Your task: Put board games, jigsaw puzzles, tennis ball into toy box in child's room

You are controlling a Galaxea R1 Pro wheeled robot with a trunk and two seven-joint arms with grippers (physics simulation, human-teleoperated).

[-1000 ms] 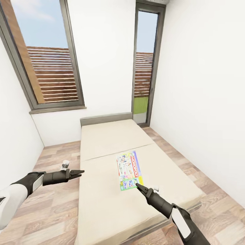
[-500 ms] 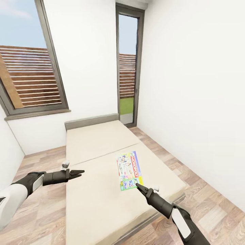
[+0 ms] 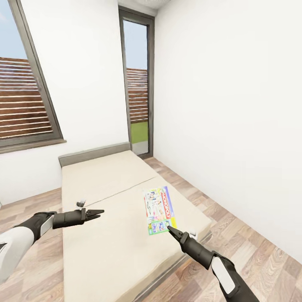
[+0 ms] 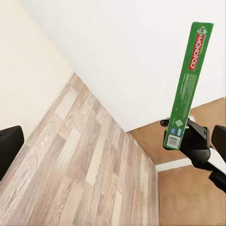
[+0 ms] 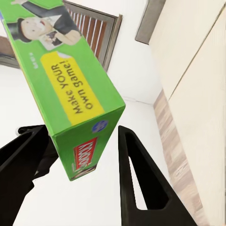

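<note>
One board game, the flat purple-green Monopoly box [image 3: 160, 209], is held above the cream bed [image 3: 105, 247] by its near short end, clamped in the right gripper [image 3: 170, 228]; its long axis runs away from the robot, printed face up; the glossy cardboard edge is green; the left gripper [image 3: 100, 212] hovers apart over the mattress, fingers wide open, holding nothing; wood-plank floor [image 3: 256, 247] surrounds the bed.

monopoly box [image 3: 159, 209] printed glossy cardboard; bed [image 3: 105, 235] matt cream cloth; floor [image 3: 251, 235] wood plank, light sheen; gripper fingers [image 5: 136, 183] matt black plastic; walls [image 3: 226, 105] smooth white.
</note>
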